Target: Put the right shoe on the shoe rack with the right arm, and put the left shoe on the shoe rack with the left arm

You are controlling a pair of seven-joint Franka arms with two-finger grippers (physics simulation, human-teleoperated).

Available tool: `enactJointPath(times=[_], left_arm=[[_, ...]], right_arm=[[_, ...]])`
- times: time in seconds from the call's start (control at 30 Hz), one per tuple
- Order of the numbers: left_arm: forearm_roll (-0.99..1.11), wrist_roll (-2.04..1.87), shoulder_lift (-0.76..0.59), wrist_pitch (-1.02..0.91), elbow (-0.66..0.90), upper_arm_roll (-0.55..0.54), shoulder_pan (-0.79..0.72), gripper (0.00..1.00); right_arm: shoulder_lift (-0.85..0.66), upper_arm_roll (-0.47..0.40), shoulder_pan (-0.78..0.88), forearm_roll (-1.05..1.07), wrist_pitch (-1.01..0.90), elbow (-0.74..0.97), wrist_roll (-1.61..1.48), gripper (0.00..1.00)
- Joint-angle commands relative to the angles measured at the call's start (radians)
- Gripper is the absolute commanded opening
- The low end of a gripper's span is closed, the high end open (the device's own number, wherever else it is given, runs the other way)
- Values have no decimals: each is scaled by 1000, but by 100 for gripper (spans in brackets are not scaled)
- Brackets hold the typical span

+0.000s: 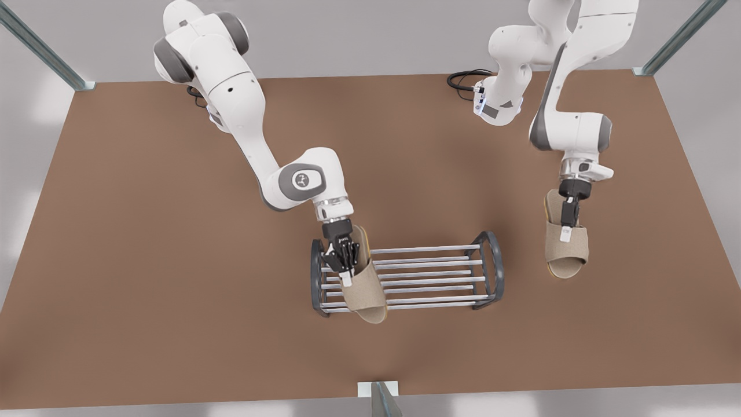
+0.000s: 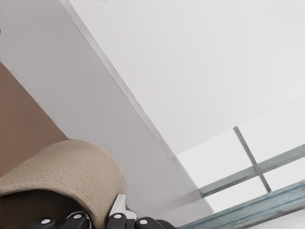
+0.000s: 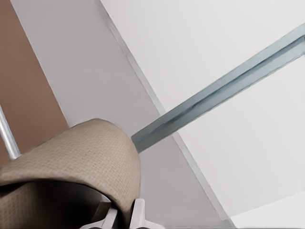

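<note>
The shoe rack (image 1: 431,280) stands in the middle of the brown table. My right gripper (image 1: 345,272), on the arm at the front view's left, is shut on the strap of the right shoe (image 1: 366,292), a beige slipper lying tilted across the rack's left end, toe toward the front. In the right wrist view that strap (image 3: 76,157) sits beside a white fingertip (image 3: 138,212), with a silver rod (image 3: 7,136) close by. My left gripper (image 1: 566,229) is shut on the left shoe (image 1: 567,255), to the right of the rack. Its strap (image 2: 66,171) appears beside a finger (image 2: 118,206).
A black cable (image 1: 463,78) lies at the table's back edge near the arm base on the front view's right. Metal posts stand at the back corners (image 1: 78,81) and at the middle of the front edge (image 1: 379,398). Bare tabletop (image 1: 173,260) surrounds the rack.
</note>
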Motion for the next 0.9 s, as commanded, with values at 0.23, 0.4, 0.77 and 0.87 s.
enactJointPath(times=[0.23, 0.4, 0.77, 0.87], left_arm=[[0, -294, -107, 475, 76, -235, -54, 22], [-12, -327, -173, 557, 76, -262, -54, 22], [-36, -653, -41, 696, 300, -543, -57, 23], [-38, -690, -7, 698, 342, -566, -62, 23]], right_arm=[[70, 0, 0, 59, -93, 21, -83, 100], [82, -2, -2, 50, -93, 21, -83, 100], [-17, -9, 4, 41, -77, -123, -67, 100], [-137, -5, 17, 41, -74, -255, -65, 100]])
